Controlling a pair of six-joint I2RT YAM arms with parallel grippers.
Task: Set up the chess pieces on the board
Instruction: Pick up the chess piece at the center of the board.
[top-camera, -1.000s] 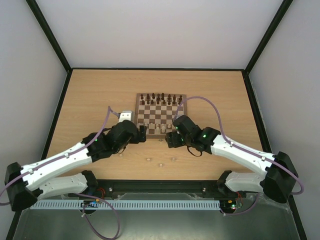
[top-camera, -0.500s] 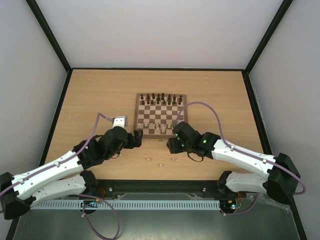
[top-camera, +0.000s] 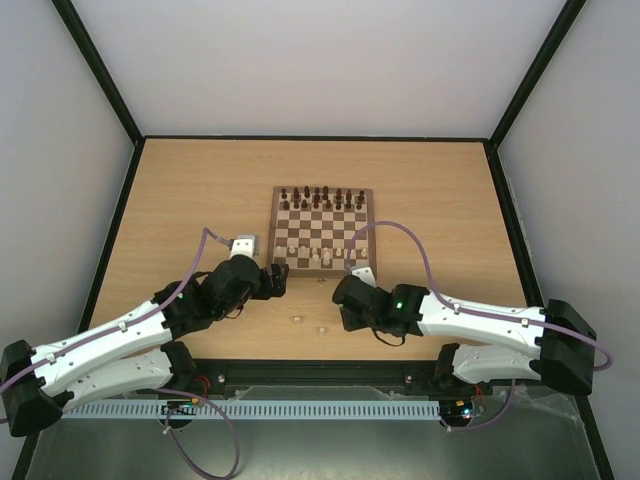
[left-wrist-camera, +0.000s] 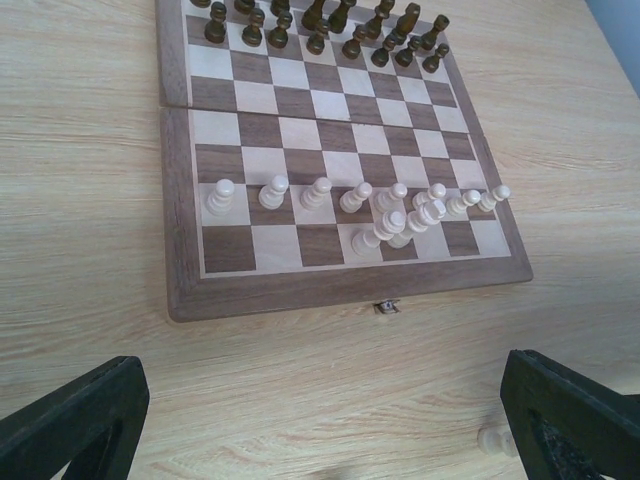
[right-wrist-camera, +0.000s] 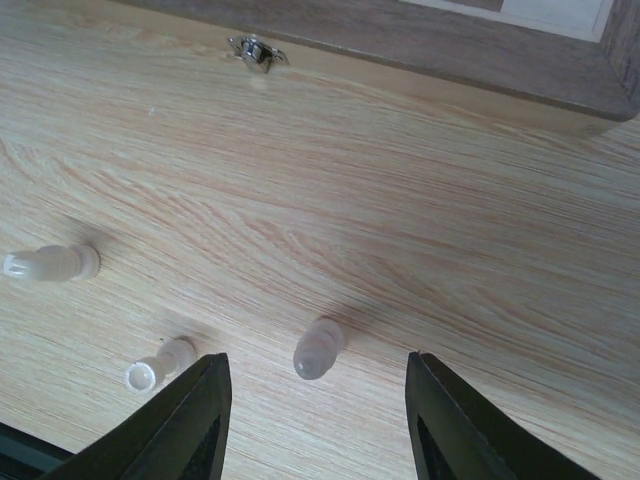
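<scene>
The board (top-camera: 322, 228) lies mid-table, with dark pieces along its far rows. Cream chess pieces (left-wrist-camera: 355, 200) stand in a row near its front edge, a few bunched at the right (top-camera: 315, 255). Loose cream pieces stand on the table in front of the board (top-camera: 297, 319). My right gripper (right-wrist-camera: 320, 405) is open, low over the table, with one standing cream piece (right-wrist-camera: 320, 348) between its fingers. Two more stand to its left (right-wrist-camera: 50, 264) (right-wrist-camera: 160, 366). My left gripper (left-wrist-camera: 320, 440) is open and empty, in front of the board's near edge. A cream piece (left-wrist-camera: 493, 440) stands beside its right finger.
The board's brown frame (right-wrist-camera: 450, 45) and its metal latch (right-wrist-camera: 255, 50) lie just beyond the right gripper. The two wrists (top-camera: 240, 280) (top-camera: 365, 300) sit close together at the board's front. Black-framed walls enclose the table (top-camera: 180, 200).
The right gripper has pulled back from the board's front edge toward the near side. The right gripper has dropped over the loose cream pieces on the table.
</scene>
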